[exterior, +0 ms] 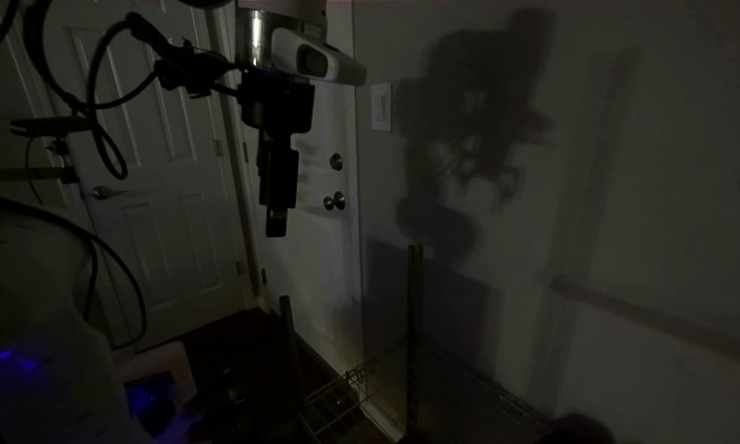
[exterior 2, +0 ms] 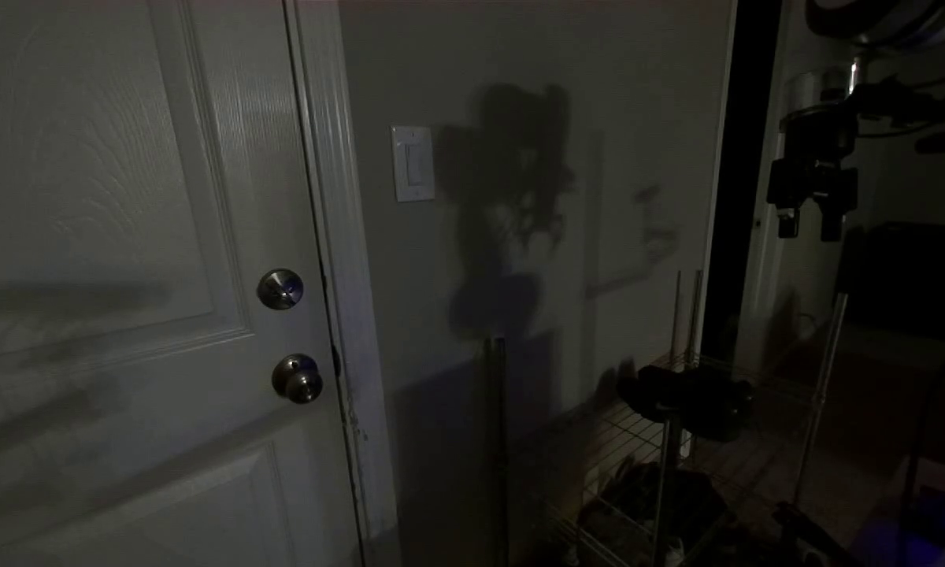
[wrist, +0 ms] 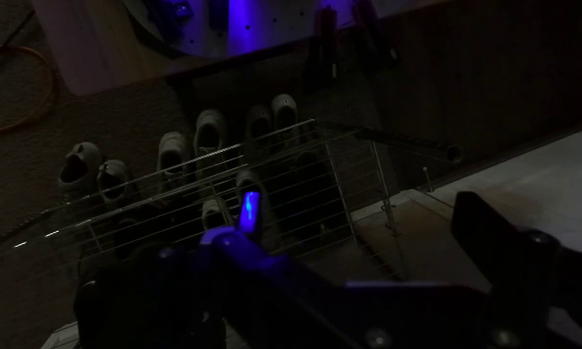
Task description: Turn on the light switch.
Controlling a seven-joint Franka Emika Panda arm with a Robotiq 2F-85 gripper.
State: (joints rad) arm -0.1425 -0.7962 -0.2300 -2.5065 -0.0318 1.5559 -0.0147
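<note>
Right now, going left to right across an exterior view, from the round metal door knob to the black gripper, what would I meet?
Round metal door knob, white upright rectangular light switch, thin upright metal post, black gripper.

Pale rectangular light switch (exterior 2: 413,164), upright on wall (exterior 2: 559,260) beside door frame (exterior 2: 350,260).
</note>
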